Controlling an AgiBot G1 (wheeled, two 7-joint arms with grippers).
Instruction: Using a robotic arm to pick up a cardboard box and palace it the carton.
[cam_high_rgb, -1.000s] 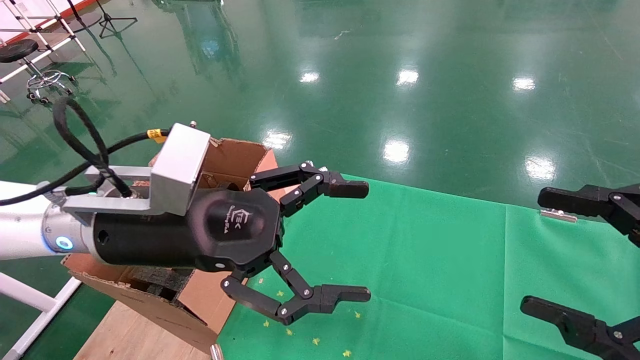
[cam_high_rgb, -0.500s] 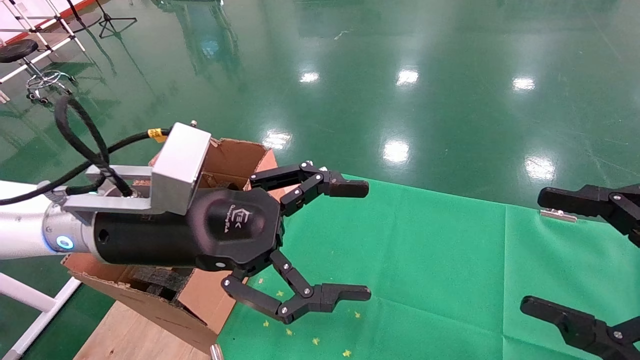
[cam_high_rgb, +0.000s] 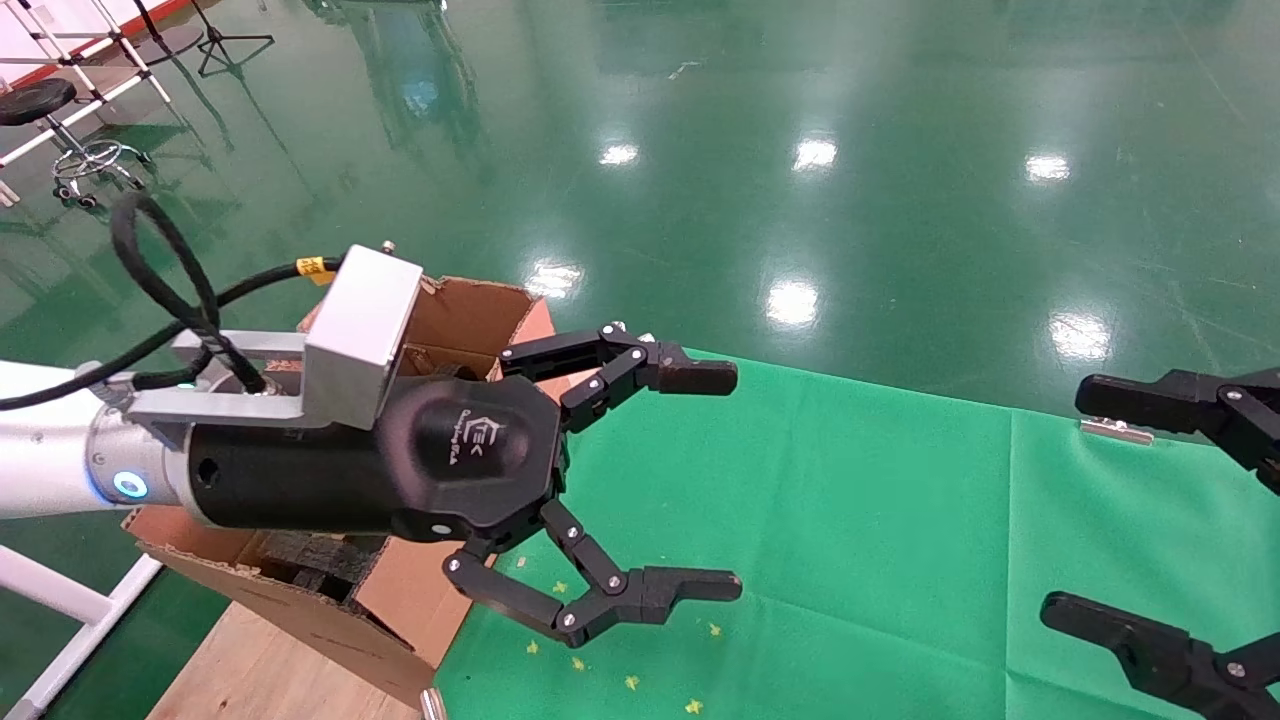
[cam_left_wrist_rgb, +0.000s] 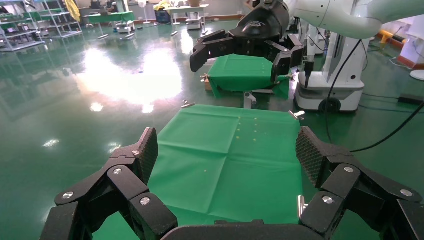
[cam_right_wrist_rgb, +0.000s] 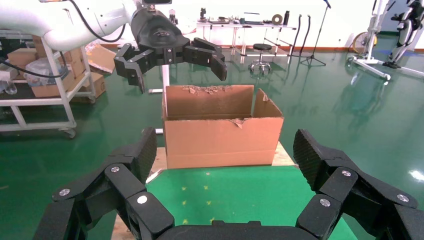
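Brown carton (cam_right_wrist_rgb: 222, 134) upright, long axis crosswise under spread left pincer (cam_high_rgb: 715, 480).

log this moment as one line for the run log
left gripper: open, empty, held above the carton edge | right gripper: open, empty, over the green cloth | small box: not in view

Brown torn-rimmed carton (cam_right_wrist_rgb: 222, 134) upright beside green cloth, flaps up.

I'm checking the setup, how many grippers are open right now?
2: the left gripper open above the green cloth beside the carton; the right gripper open at the cloth's right edge.
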